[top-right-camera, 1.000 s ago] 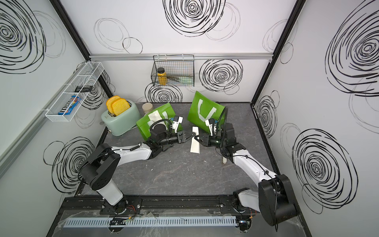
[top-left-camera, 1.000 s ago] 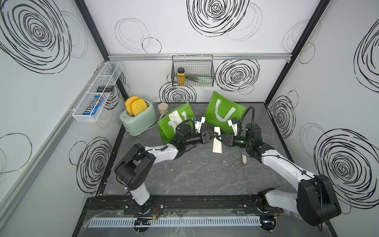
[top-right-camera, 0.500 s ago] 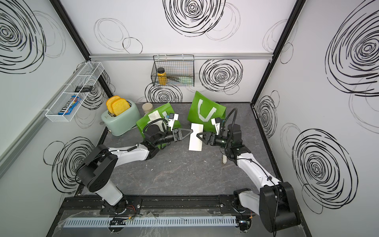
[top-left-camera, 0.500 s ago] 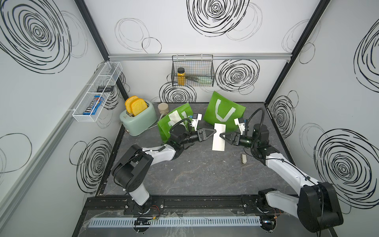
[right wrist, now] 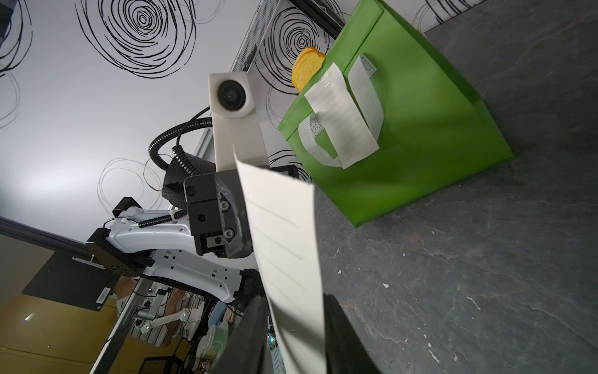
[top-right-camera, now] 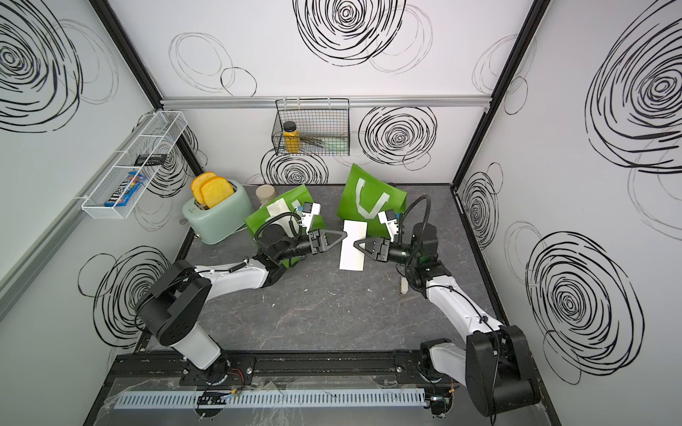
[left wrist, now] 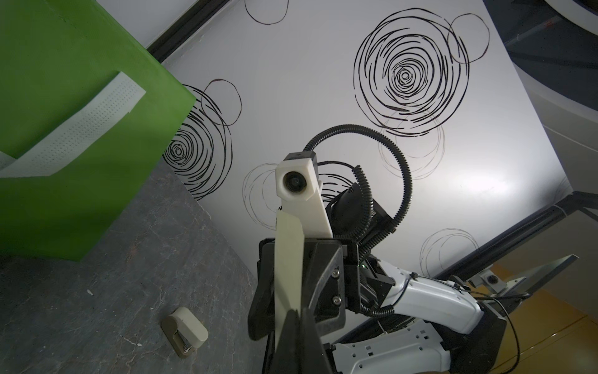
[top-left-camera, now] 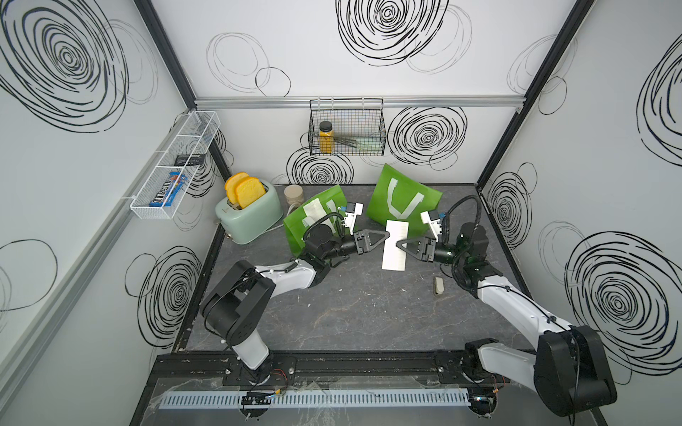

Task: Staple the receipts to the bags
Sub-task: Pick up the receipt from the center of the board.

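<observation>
Wall shelf (top-left-camera: 152, 217): white wire, on the left wall; it holds a candy pack (top-left-camera: 168, 188) and a small dark item I cannot identify.
Toaster (top-left-camera: 254, 221): pale green, with two slices of toast (top-left-camera: 245, 188) standing in its slots.
Tub (top-left-camera: 293, 193): small and beige, just behind the left bag; contents hidden.
Left bag (top-left-camera: 295, 228): leans tilted beside the toaster. A receipt (right wrist: 343, 126) lies across its face and handle, lower end curling free. It looks fastened at the top, though no staple is clear enough to confirm.
Wire basket (top-left-camera: 347, 105): black, on the back wall; it holds a yellow jar (top-left-camera: 325, 138) and some thin utensils.
Left gripper (top-left-camera: 385, 234): clenched on one side edge of the second receipt.
Second receipt (top-left-camera: 395, 247): held in the air between the two grippers, in front of the right bag and not pressed to it.
Right bag (top-left-camera: 380, 199): leans near the back wall, with no receipt on it; inside not visible.
Right gripper (top-left-camera: 399, 243): its fingers straddle the receipt's other edge; I cannot tell whether they pinch it.
Stapler (top-left-camera: 438, 286): lies on the table by the right arm, unheld.
Progress: about half at best. What remains is placing this slip on the right bag and stapling it.
</observation>
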Controlling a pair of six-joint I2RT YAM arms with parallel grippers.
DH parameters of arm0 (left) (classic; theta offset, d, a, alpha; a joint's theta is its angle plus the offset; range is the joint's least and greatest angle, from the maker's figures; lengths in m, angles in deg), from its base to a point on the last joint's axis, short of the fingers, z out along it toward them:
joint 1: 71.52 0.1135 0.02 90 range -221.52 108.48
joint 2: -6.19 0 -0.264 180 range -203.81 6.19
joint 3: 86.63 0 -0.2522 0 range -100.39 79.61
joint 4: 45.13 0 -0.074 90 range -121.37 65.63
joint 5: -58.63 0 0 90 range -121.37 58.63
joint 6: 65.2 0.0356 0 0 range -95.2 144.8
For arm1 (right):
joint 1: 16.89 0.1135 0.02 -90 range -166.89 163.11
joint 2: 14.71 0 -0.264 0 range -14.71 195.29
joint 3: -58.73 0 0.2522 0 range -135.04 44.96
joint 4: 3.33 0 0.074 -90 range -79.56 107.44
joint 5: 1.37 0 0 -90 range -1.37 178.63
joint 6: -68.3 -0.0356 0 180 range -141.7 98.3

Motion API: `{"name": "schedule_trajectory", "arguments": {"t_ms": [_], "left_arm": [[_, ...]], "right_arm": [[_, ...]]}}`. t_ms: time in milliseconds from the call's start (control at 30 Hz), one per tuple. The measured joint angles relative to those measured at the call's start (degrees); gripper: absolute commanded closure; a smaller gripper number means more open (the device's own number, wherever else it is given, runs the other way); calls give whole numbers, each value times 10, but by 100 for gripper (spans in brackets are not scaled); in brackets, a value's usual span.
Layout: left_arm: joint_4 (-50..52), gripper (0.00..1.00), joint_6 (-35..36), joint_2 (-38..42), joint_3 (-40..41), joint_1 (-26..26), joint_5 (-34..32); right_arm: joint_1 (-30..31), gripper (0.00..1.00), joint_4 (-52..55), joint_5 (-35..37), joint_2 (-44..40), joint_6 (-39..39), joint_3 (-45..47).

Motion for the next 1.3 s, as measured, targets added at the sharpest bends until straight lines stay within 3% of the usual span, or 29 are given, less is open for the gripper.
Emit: {"name": "schedule_trajectory", "arguments": {"t_ms": [67,133,167,233,300,467,600,700,867,933,1000,1100,1300], "left_arm": [[2,100,1,0,0,0,1],[7,100,4,0,0,0,2],[12,88,7,0,0,0,2],[23,74,17,0,0,1,2],[45,49,31,1,-1,3,2],[167,2,95,41,-2,36,-10],[275,4,165,110,-17,73,-42],[330,4,209,146,-35,89,-74],[382,4,275,160,-44,83,-144],[411,1,301,142,-71,70,-172],[429,4,319,110,-114,54,-200],[440,16,338,51,-187,28,-235],[483,27,384,-102,-356,-13,-303]], "right_arm": [[-1,100,-2,-1,0,0,0],[-2,100,1,0,0,2,-1],[-2,100,6,0,-1,6,-1],[-2,100,25,6,-2,16,-6],[-5,100,59,21,-2,34,-24],[-28,100,129,115,-2,95,-103],[-40,100,154,233,13,145,-184],[-48,100,178,313,72,172,-277],[-62,100,212,373,158,190,-373],[-66,100,232,396,160,192,-370],[-67,100,242,416,150,194,-357],[-67,100,253,440,105,196,-308],[-66,100,282,460,-19,185,-221]]}}
